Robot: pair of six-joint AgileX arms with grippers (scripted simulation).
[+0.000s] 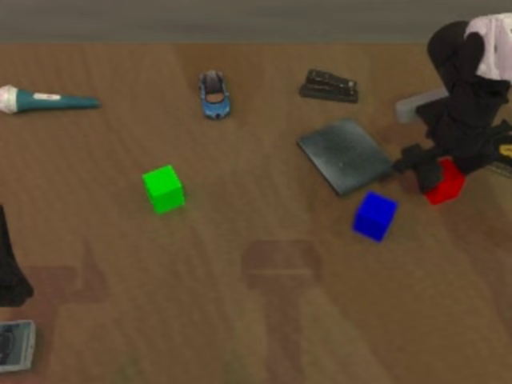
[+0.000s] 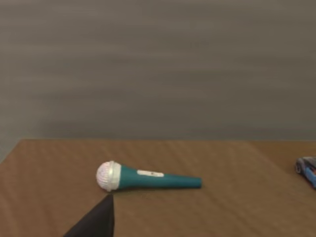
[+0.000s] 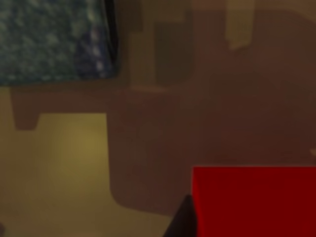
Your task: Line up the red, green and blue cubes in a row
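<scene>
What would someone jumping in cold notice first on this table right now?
First, the right end effector down at the small matte bright red cube near the table's right edge, black fingers against the cube's left side. Next, the matte deep blue cube just left of it, and the matte bright green cube alone, far off at centre-left. The left end effector sits parked at the left edge.

1. Even, soft light falls on the wooden table (image 1: pixel 240 320) from above, without glare.
2. Faint, blocky arm shadows lie on it near the front edge.
3. The red cube (image 3: pixel 254 200) fills a corner of the dimmer right wrist view, its edges sharp.
</scene>
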